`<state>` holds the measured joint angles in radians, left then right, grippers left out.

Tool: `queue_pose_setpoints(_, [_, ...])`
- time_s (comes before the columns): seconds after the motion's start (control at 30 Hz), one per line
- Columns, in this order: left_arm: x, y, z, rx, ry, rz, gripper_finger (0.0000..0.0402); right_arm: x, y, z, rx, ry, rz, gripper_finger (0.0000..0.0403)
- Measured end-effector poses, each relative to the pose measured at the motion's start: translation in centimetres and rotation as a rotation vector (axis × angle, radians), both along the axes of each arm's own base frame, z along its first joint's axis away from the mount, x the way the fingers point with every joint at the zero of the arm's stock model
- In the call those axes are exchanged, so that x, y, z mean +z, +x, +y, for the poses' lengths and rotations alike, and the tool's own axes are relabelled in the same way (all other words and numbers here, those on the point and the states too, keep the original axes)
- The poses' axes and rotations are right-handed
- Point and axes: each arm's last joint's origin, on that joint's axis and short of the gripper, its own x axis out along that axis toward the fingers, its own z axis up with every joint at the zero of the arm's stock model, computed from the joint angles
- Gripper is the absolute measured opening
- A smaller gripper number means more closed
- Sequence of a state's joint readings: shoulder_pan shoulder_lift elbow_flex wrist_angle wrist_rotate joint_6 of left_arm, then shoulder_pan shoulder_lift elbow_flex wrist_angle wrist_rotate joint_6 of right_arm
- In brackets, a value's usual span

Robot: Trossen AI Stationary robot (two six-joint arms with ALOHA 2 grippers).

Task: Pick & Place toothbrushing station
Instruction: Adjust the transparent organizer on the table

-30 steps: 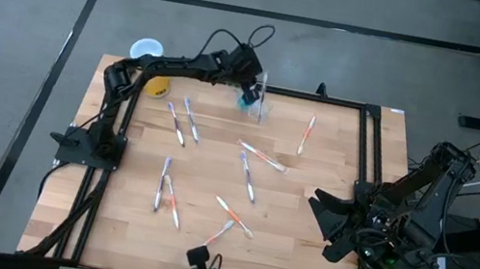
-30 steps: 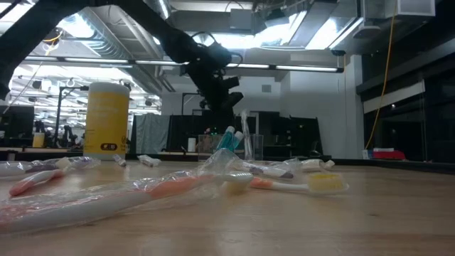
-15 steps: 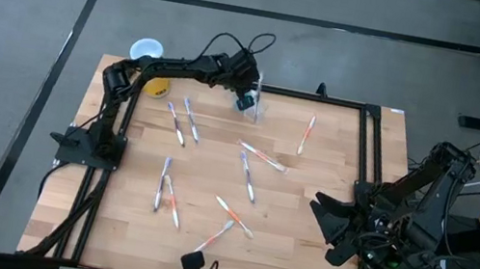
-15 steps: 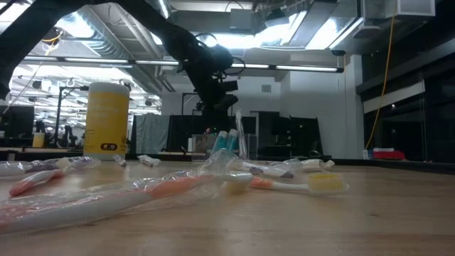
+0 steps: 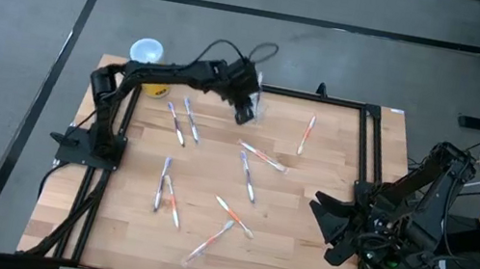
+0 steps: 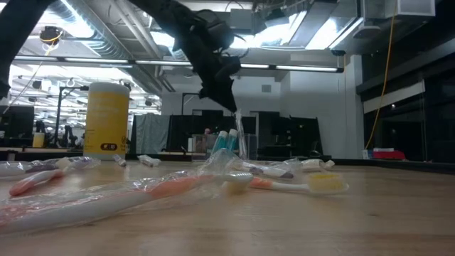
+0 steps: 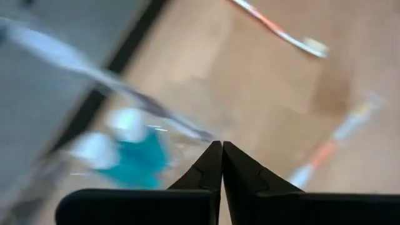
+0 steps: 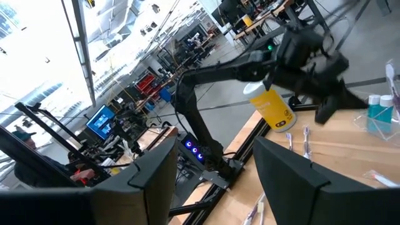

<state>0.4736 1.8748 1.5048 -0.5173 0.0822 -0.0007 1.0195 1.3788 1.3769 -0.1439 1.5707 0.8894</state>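
Up at the far edge of the table (image 5: pixel 302 233), the left gripper (image 5: pixel 245 114) hangs with its fingers (image 7: pixel 209 169) pressed flat together, tips meeting in a point and nothing visibly pinched between them. Just under those tips stands the station (image 6: pixel 237 142), a clear little holder with teal pieces (image 7: pixel 134 159) inside; the fingertips hang clear above its upper rim. To the left of the gripper lie two wrapped toothbrushes (image 5: pixel 262 156), with more scattered farther across the wood toward the near edge (image 5: pixel 234 216). Back along the left arm, near the table's corner, stands a yellow canister (image 6: pixel 106 119) with a white top.

Well away from all that, the right gripper (image 5: pixel 322 215) waits at the table's right side, its fingers (image 8: pixel 284 165) about half open and empty.
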Motion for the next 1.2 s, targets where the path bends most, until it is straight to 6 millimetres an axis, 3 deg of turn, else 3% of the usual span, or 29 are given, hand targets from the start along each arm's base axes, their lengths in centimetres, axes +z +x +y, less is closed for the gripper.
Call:
queue_pose_setpoints(0.2, [-2.9,0.7,-3.1,0.016,0.013,0.033,0.0006,0.0,0.0,0.0,0.0,-0.001,0.001,0.0213])
queue_pose_setpoints(0.6, [-7.7,1.3,-1.3,0.119,-0.039,0.019,0.0002,0.0,-0.2,0.1,0.008,-0.007,0.004,0.0213])
queue_pose_setpoints(1.2, [-7.8,1.6,2.0,0.288,-0.011,-0.162,0.0002,0.0,-0.3,0.2,0.012,-0.011,0.007,0.0213])
